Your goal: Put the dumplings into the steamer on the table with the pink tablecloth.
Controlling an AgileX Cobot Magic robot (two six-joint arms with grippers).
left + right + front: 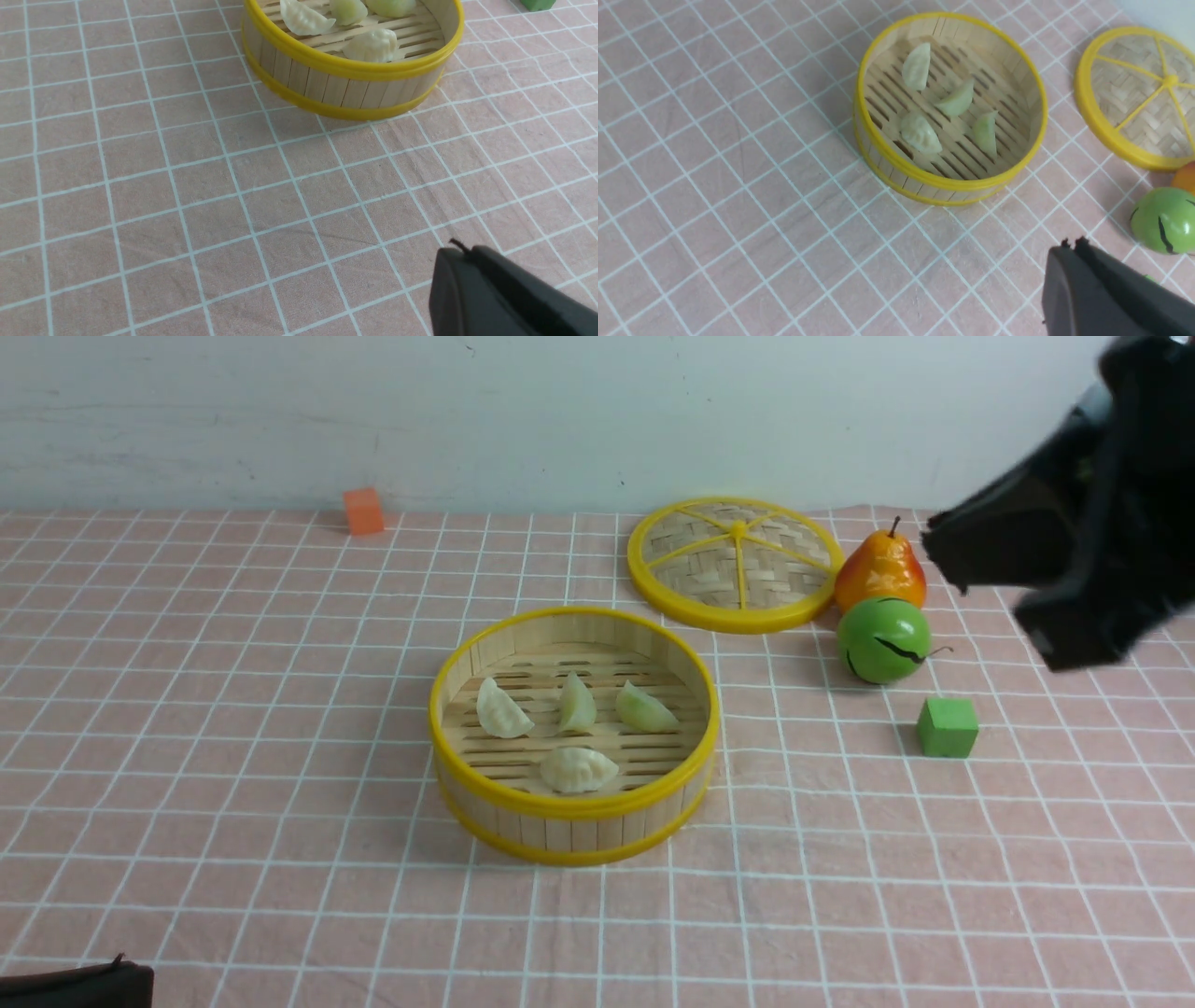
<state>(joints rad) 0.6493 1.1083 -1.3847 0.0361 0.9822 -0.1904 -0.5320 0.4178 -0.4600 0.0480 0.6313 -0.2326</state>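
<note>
The steamer (571, 807) stands mid-table on the pink tablecloth (233, 709). Several pale dumplings (579, 770) lie on its slatted floor, three in a far row and one nearer. They also show in the right wrist view (920, 133) and the left wrist view (373, 44). My right gripper (943, 549) hangs high at the right, above the fruit, shut and empty (1071, 243). My left gripper (117, 969) is low at the near left corner, shut and empty (460, 247), well short of the steamer (355, 70).
The flat woven lid (733, 565) lies behind and right of the steamer. A pear (880, 569), a green round fruit (884, 639) and a green cube (948, 726) sit at the right. An orange cube (363, 511) sits at the far left by the wall.
</note>
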